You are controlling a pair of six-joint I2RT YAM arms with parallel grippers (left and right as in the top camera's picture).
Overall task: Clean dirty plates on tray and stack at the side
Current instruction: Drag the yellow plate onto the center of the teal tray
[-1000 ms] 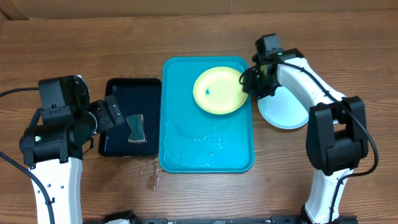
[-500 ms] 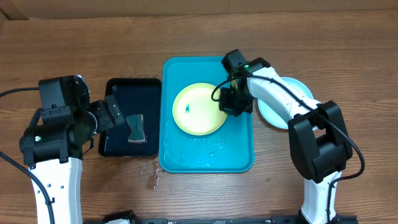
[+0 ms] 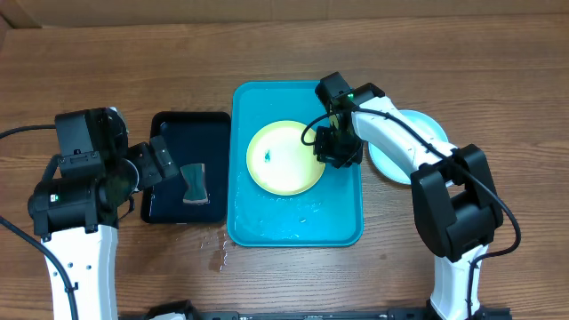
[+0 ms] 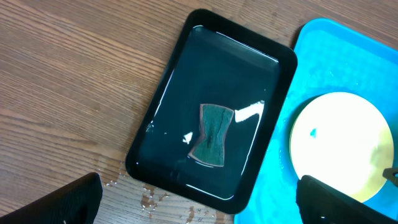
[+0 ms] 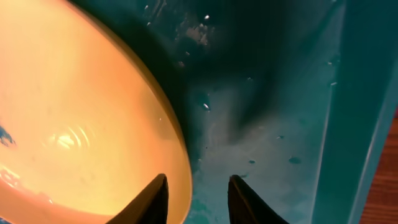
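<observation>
A yellow-green rimmed plate [image 3: 284, 158] with a small blue smudge lies flat in the turquoise tray [image 3: 258, 222]. My right gripper [image 3: 333, 147] is at the plate's right edge. In the right wrist view the plate [image 5: 74, 112] has its rim between the parted fingers [image 5: 155, 199] of the right gripper [image 5: 196, 186], with a gap on the tray [image 5: 261, 124] side, so it is open. A light-blue rimmed plate [image 3: 396, 167] lies on the table right of the tray, partly under the right arm. My left gripper [image 3: 158, 164] hangs wide open over the black tray's left edge.
A black tray [image 3: 169, 133] holding water and a dark sponge [image 3: 194, 184] sits left of the turquoise tray. The left wrist view shows the sponge [image 4: 212, 134], the black tray [image 4: 186, 81] and the plate [image 4: 339, 143]. Water drops wet the table by the black tray's front corner.
My right arm brought the yellow-green plate from the tray's far right corner to its middle, set it down, and the jaws parted. The left arm has not moved.
</observation>
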